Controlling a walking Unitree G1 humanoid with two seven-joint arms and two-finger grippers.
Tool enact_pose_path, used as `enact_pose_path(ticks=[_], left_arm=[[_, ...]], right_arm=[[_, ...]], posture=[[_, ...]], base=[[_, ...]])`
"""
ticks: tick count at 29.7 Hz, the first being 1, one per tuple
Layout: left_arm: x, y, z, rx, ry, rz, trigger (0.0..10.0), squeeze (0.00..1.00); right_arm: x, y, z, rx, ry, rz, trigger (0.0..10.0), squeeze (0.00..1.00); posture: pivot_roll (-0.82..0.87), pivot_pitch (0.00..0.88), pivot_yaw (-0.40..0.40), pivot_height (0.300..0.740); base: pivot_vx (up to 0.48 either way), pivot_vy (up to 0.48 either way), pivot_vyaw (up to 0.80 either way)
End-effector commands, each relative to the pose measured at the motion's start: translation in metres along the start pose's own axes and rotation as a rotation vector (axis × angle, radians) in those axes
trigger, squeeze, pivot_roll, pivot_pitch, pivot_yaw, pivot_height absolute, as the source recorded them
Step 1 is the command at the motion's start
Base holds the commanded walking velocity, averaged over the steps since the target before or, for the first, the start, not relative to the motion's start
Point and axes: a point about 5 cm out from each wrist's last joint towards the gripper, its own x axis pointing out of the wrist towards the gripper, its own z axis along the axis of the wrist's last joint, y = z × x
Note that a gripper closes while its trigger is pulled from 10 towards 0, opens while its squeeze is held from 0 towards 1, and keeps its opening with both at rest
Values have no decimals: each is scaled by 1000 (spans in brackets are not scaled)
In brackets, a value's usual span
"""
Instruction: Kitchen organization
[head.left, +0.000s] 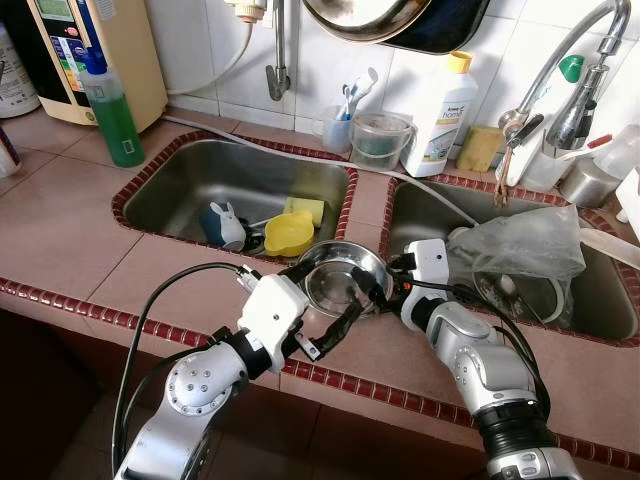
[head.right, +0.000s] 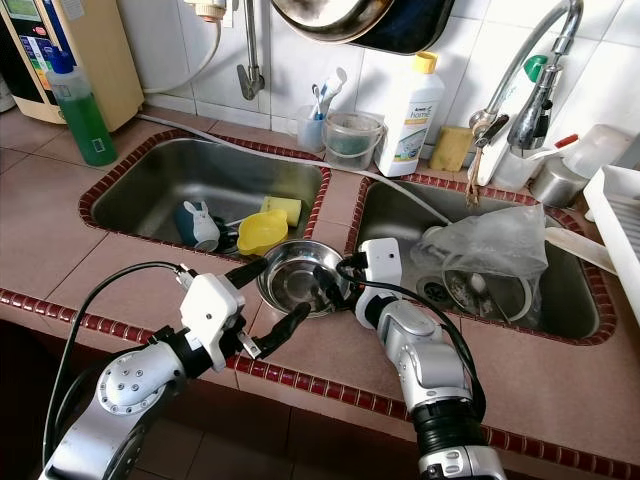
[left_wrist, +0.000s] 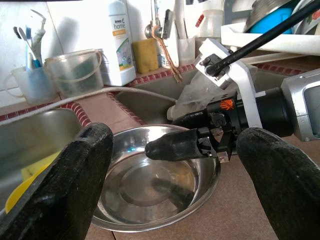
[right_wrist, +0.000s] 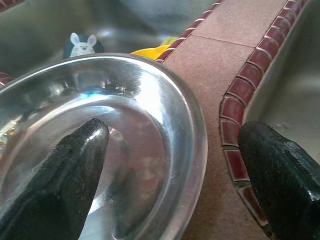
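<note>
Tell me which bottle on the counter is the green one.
The green bottle with the blue cap, at the far left beside the beige appliance. The other, behind the sinks, is a white bottle with a yellow cap.

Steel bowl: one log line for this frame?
steel bowl on counter between sinks | right end effector open, straddling bowl rim, one finger inside | left end effector open, near bowl | not lifted

Head views: both eyes look forward and down from high up at the tabletop (head.left: 60, 230), two sinks and the wall.
Left wrist view: very near, low over the tabletop, faces the metal bowl (left_wrist: 150, 185) and the right tool (left_wrist: 182, 145).
Right wrist view: closest of all, at the bowl's rim.
Shared: every view has the bowl.
</note>
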Motion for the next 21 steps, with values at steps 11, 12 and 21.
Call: enact_pose_path(ticks=[11, 12, 21], left_arm=[[-2, -8, 2, 7, 6, -36, 10000, 0], [-2, -8, 2, 7, 6, -36, 10000, 0], [0, -7, 4, 8, -1, -27, 10000, 0]], right_arm=[[2, -1, 6, 43, 6, 23, 4667, 0], [2, -1, 6, 46, 5, 24, 4235, 0], [3, 0, 9, 131, 6, 40, 2275, 0]], posture=[[34, 55, -84, 740], [34, 55, -84, 740], [38, 63, -90, 740]], base=[[0, 0, 0], [0, 0, 0], [0, 0, 0]])
